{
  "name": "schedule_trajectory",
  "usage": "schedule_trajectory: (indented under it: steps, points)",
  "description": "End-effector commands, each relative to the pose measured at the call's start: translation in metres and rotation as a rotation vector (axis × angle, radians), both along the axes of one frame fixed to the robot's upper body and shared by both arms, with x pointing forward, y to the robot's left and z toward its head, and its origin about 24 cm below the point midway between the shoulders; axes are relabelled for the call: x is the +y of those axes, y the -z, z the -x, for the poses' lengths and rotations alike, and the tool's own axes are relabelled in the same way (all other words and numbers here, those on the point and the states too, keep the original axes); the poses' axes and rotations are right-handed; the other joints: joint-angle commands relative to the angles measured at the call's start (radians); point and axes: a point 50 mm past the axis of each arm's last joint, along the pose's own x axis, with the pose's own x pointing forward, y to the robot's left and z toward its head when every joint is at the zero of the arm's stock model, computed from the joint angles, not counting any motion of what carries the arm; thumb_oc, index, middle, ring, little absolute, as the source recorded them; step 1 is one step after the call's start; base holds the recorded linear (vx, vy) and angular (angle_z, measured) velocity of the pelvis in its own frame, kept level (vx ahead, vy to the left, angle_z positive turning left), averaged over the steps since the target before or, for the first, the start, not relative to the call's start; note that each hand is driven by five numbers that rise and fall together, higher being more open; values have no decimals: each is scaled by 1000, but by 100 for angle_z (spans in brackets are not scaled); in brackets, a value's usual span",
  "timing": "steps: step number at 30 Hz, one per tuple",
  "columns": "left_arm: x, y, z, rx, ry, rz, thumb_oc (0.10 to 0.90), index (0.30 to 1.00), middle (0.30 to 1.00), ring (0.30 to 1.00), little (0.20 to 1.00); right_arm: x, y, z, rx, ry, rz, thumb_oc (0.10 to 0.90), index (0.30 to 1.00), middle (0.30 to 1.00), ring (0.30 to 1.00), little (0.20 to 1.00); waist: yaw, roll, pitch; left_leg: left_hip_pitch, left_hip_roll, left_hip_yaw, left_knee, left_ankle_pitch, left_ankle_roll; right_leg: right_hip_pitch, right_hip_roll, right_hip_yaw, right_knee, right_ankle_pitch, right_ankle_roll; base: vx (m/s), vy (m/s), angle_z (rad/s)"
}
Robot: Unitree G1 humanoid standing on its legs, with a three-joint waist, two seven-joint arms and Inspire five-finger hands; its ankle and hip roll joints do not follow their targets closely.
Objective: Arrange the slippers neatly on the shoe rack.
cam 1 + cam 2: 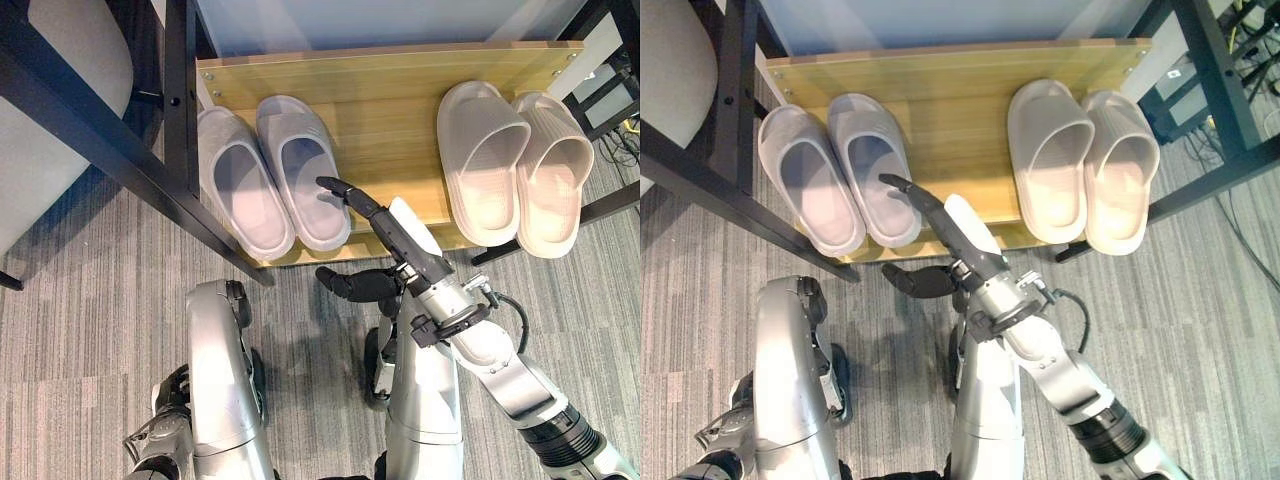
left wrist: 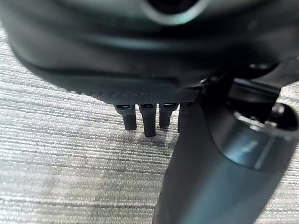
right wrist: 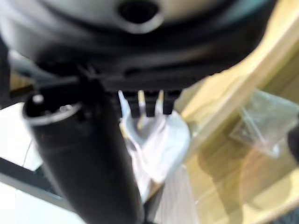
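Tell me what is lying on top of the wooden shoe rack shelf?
On the shelf lie a grey pair of slippers and a beige pair. The right hand covers part of the front edge.

Right hand covers side edge of grey slipper. Shoe rack front edge partly behind hand. Beige slipper overlapped by its mate. Left hand fingers largely hidden.

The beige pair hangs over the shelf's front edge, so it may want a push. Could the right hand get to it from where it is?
Probably yes. The right hand hovers open over the wooden shelf by the grey slippers; bare shelf lies between it and the beige slippers.
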Motion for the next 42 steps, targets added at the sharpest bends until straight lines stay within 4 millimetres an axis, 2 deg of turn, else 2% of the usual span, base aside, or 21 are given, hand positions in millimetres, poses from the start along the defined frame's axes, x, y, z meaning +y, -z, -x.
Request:
schedule_trajectory:
  steps: [1,2,5,10,13,14,16,18,20,24,25,29,34,42]
  points:
    - [-41,6,-12,-34,110,61,800,900,900,900,900,8,-75,50,-499,-112,-132,800,900,900,900,900,39,-4,-21,-34,-45,-127,-68,36,122,89,14,154,37,-18,-109,0,0,0]
    - [-42,7,-11,-36,109,57,800,900,900,900,900,1,-79,55,-570,-53,-134,800,900,900,900,900,36,-2,-21,-34,-46,-126,-66,35,123,89,14,153,37,-20,-109,0,0,0]
    - [-42,6,-11,-38,121,41,800,900,900,900,900,-3,-87,63,-679,-9,-130,800,900,900,900,900,34,2,-21,-34,-46,-129,-66,35,123,89,16,151,38,-22,-110,0,0,0]
    - [-40,2,-16,-55,132,23,800,900,900,900,900,2,-95,50,-672,-34,-110,800,900,900,900,900,40,9,-21,-34,-49,-134,-61,40,120,89,17,151,40,-19,-106,0,0,0]
    - [-41,-1,-22,-63,140,25,800,900,900,900,900,12,-101,33,-618,-91,-146,800,900,900,900,900,48,14,-21,-34,-51,-136,-57,42,117,89,14,150,43,-18,-105,0,0,0]
    - [-41,-2,-25,-64,147,20,800,900,900,900,900,21,-106,23,-589,-139,-151,800,900,900,900,900,55,18,-21,-34,-52,-139,-56,45,115,90,13,147,46,-18,-106,0,0,0]
    - [-40,-4,-27,-65,150,15,800,900,900,900,900,27,-108,17,-566,-164,-155,800,900,900,900,900,57,17,-21,-34,-53,-140,-54,46,114,90,13,147,50,-20,-106,0,0,0]
    - [-37,-6,-31,-61,155,-1,800,900,900,900,900,41,-121,-5,-560,-180,-100,800,900,900,900,900,74,19,-21,-34,-54,-142,-54,51,109,90,10,146,55,-18,-104,-1,-32,5]
    - [-36,-6,-32,-64,154,-1,800,900,900,900,900,45,-128,-17,-567,-153,-59,800,900,900,900,900,80,20,-21,-34,-54,-144,-55,54,106,93,8,146,57,-16,-103,-2,-12,2]
    - [-34,-6,-30,-57,157,-6,800,900,900,900,900,50,-134,-27,-560,-144,-36,800,900,900,900,900,87,22,-22,-34,-56,-145,-54,56,105,95,7,148,58,-13,-102,1,-3,2]
    - [-31,-4,-26,-45,158,-11,800,900,900,900,900,55,-143,-36,-561,-135,0,800,900,900,900,900,94,26,-22,-34,-58,-147,-55,57,104,96,7,149,56,-8,-101,0,0,0]
    - [-27,-2,-20,-29,154,-12,800,900,900,900,900,63,-155,-49,-542,-130,28,800,900,900,900,900,107,33,-22,-34,-61,-148,-57,61,101,95,7,149,57,-5,-99,0,0,0]
    - [-24,0,-16,-14,153,-14,800,900,900,900,900,72,-166,-55,-532,-141,53,800,900,900,900,900,120,37,-22,-34,-63,-148,-56,64,98,96,1,151,67,-3,-95,0,0,0]
    - [-23,1,-15,-8,156,-13,800,900,900,900,900,77,-177,-51,-575,-150,51,800,900,900,900,900,124,36,-22,-34,-65,-149,-56,65,98,99,4,151,71,0,-96,0,0,0]
